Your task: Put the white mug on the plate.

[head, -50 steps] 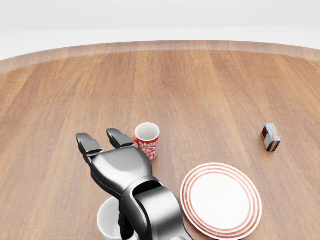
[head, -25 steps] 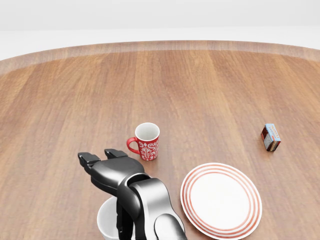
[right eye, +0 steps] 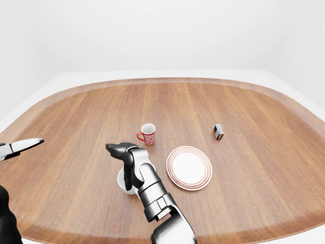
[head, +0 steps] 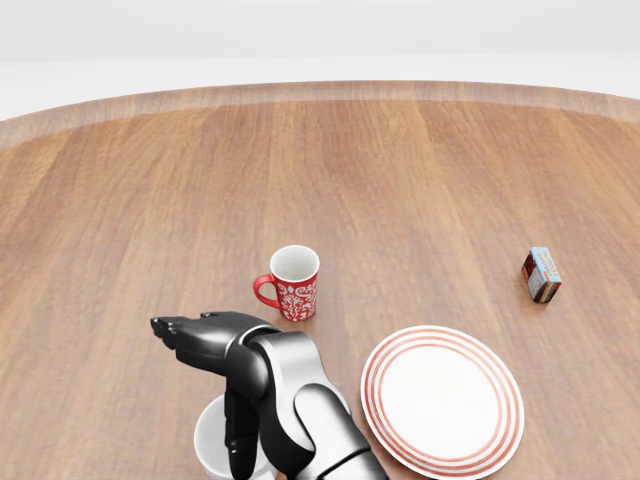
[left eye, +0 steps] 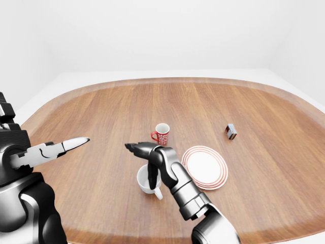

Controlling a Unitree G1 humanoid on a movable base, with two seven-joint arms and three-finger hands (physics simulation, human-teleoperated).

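The white mug (left eye: 143, 184) stands upright on the wooden table, left of the red-ringed white plate (head: 443, 400) and apart from it. My right hand (left eye: 139, 165) hangs over the mug. Its two long fingers (head: 185, 330) point left above the table, and its thumb reaches down into the mug's mouth. The fingers are not closed round the mug, and the arm hides most of the mug in the head view (head: 210, 445). My left hand (left eye: 66, 146) is open and empty, held far to the left in the left-eye view.
A red patterned mug (head: 293, 282) stands just above the right hand and upper left of the plate. A small box (head: 540, 275) lies to the right. The table's rounded edge (left eye: 167, 80) runs along the top.
My right hand has drawn back from the red mug toward the bottom of the head view and tipped over, its fingers now pointing left. The mugs and plate have not moved.
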